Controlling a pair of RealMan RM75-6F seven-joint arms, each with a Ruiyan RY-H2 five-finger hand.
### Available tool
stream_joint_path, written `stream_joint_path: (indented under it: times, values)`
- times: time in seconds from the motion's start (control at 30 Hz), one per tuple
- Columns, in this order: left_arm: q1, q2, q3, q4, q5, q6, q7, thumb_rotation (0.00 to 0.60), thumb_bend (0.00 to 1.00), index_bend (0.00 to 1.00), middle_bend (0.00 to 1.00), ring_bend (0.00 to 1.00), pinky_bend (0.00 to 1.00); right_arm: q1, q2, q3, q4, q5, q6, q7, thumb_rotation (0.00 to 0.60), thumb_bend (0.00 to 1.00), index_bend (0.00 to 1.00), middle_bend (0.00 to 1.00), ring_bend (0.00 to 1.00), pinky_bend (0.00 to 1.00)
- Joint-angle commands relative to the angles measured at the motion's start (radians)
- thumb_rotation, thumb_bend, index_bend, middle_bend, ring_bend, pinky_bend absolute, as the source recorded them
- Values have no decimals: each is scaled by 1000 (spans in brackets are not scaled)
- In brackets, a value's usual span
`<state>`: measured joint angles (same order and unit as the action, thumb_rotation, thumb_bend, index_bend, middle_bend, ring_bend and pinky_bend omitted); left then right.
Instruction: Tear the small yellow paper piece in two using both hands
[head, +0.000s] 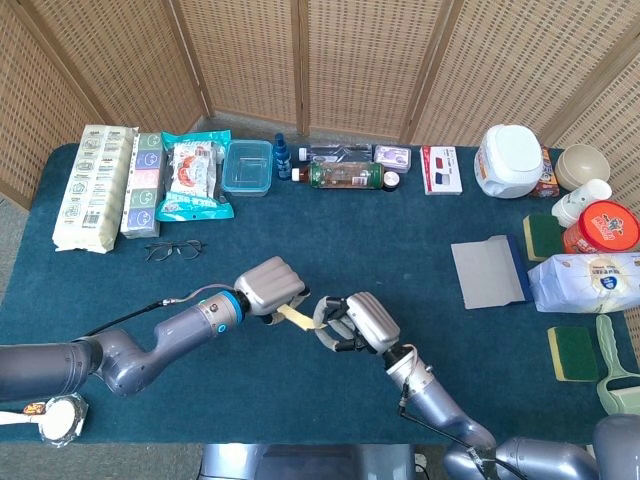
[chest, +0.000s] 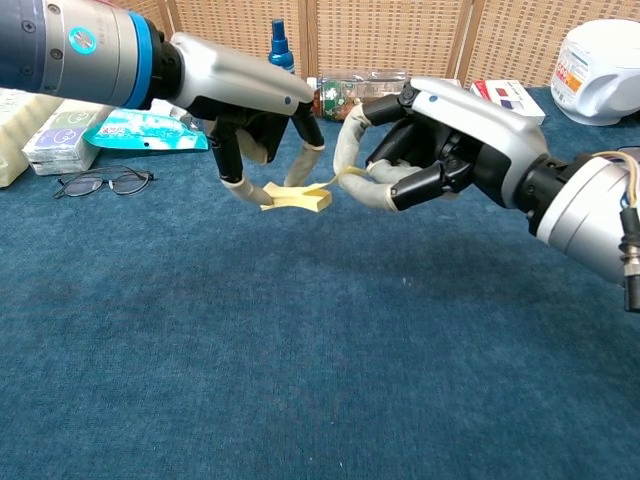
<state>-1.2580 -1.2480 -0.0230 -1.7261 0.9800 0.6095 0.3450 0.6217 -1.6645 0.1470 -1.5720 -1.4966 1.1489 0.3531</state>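
The small yellow paper piece (chest: 297, 197) hangs above the blue tablecloth between both hands, also seen as a yellow strip, the paper (head: 294, 316), in the head view. My left hand (chest: 255, 112) pinches its left end from above; in the head view this left hand (head: 269, 287) sits just left of centre. My right hand (chest: 430, 140) pinches a thin stretched strip at the paper's right end, the other fingers curled; the right hand (head: 363, 322) lies right of the paper. Part of the paper is hidden behind the fingers.
Glasses (head: 174, 249) lie at the left. Packets (head: 188, 176), a plastic box (head: 247, 166) and bottles (head: 345, 175) line the far edge. A grey sheet (head: 487, 272), sponges (head: 572, 352) and a wipes pack (head: 590, 281) fill the right side.
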Motion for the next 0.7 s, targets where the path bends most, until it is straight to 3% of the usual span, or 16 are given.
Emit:
stream_joint_path:
  times: [0.03, 0.7]
  values:
    - [3, -1, 1, 3, 2, 0, -3, 600, 403, 638, 1000, 1000, 960, -1, 2, 0, -1, 1, 0, 1, 600, 470, 689, 1000, 1000, 979]
    - [57, 13, 29, 32, 34, -1, -41, 600, 403, 638, 1000, 1000, 960, -13, 27, 0, 0, 10, 5, 3, 600, 471, 695, 1000, 1000, 978]
